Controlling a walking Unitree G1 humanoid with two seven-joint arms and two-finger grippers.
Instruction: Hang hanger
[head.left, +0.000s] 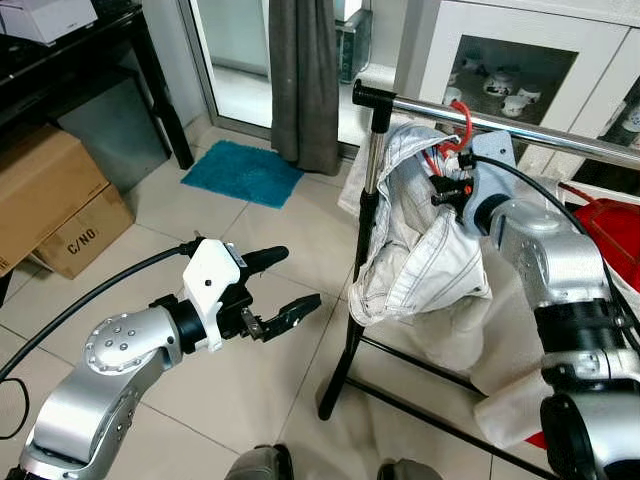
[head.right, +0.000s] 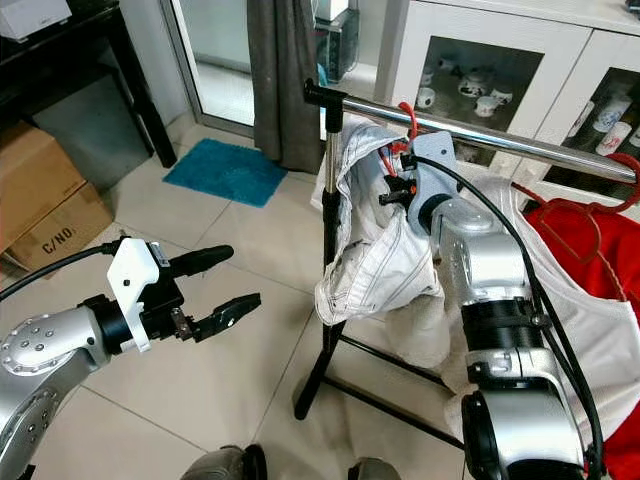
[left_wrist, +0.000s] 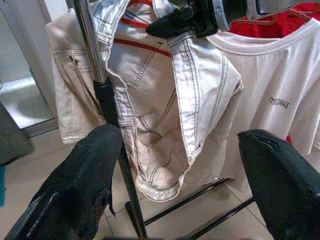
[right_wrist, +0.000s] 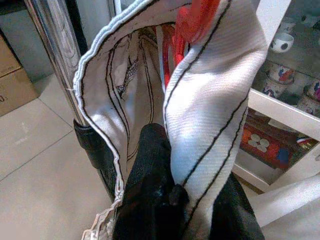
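A red hanger (head.left: 461, 122) carries a cream denim garment (head.left: 420, 250), and its hook sits over the chrome rail (head.left: 560, 140) of a clothes rack. My right gripper (head.left: 438, 188) is up at the garment's collar just under the rail, shut on the hanger and the fabric around it. In the right wrist view the cloth (right_wrist: 210, 115) lies pinched between the black fingers (right_wrist: 150, 190), with the red hanger (right_wrist: 192, 20) above. My left gripper (head.left: 285, 287) hovers open and holding nothing, low and left of the rack's upright pole (head.left: 368, 200).
A white T-shirt (head.right: 590, 310) and a red garment (head.right: 575, 235) hang further right on the rail. Black base bars (head.left: 400, 400) of the rack cross the tiled floor. Cardboard boxes (head.left: 50, 200), a black table (head.left: 150, 60), a blue mat (head.left: 240, 170), a grey curtain (head.left: 305, 80) and a white cabinet (head.left: 510, 70) stand around.
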